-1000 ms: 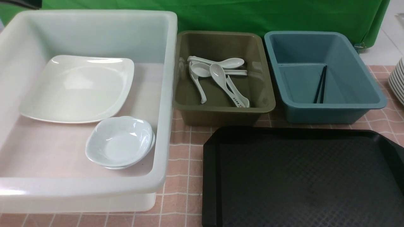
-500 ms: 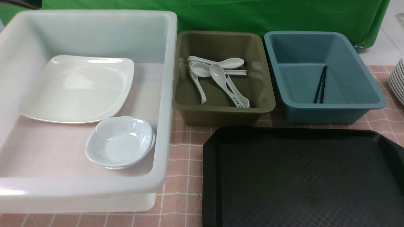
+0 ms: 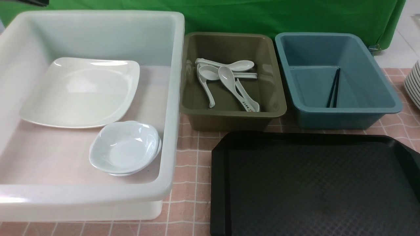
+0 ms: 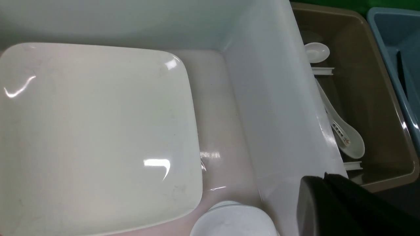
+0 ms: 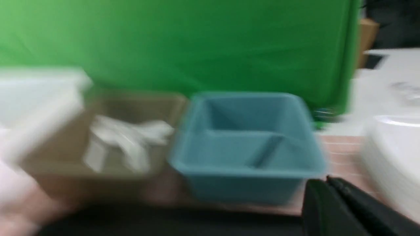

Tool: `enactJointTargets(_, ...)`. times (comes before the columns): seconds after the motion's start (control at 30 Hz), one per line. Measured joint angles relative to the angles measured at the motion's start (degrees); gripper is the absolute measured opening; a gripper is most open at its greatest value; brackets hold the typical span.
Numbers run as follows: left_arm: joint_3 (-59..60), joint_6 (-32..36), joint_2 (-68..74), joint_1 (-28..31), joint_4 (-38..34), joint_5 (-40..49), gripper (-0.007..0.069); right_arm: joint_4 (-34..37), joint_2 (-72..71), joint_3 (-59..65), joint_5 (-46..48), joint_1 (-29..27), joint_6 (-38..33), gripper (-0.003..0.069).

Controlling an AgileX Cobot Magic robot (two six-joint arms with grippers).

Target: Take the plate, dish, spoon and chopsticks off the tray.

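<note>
The black tray (image 3: 315, 186) lies at the front right with nothing on it. The white square plate (image 3: 80, 91) lies in the white bin (image 3: 174, 98), with stacked small dishes (image 3: 124, 147) in front of it. The marked spoon (image 3: 244, 98) lies among plain spoons in the olive bin (image 3: 275, 95). The black chopsticks (image 3: 333, 88) lie in the blue bin (image 3: 377, 75). My left gripper (image 4: 325, 177) is shut and empty, above the white bin's wall near the plate (image 4: 95, 131) and spoon (image 4: 344, 137). My right gripper (image 5: 326, 179) is shut and empty in a blurred view, facing the blue bin (image 5: 246, 164).
A stack of white plates (image 3: 414, 82) stands at the right edge of the table. A green cloth hangs behind the bins. A checked pink cloth (image 3: 193, 154) covers the table. A dark part of the left arm (image 3: 32, 2) shows at the top left.
The dark arm part at the top left of the front view has shifted a little up and to the right. The dishes, spoons, chopsticks and tray have not moved.
</note>
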Motion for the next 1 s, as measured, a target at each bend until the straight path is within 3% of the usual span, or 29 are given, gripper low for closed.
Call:
enactJointTargets(0.1, 0.0, 0.0, 0.0, 0.0, -0.1, 0.0, -0.0002, -10.3, -3.6, 4.6, -1.1, 1.0, 0.0, 0.0078)
enactJointTargets(0.4, 3.9, -2.4, -3.1, -0.5, 0.0, -0.2, -0.0002, -21.9, -12.1, 15.9, -3.1, 7.0, 1.5, 0.0099)
enactJointTargets(0.7, 19.6, -2.5, -15.5, -0.5, 3.2, 0.0, -0.0002, -23.9, -14.2, 19.5, -2.0, 8.5, 2.1, 0.0118)
enactJointTargets(1.0, 29.2, 0.4, -28.5, -0.5, -0.1, 0.0, -0.0002, -23.9, -14.2, 19.5, -2.0, 8.5, 2.2, 0.0134)
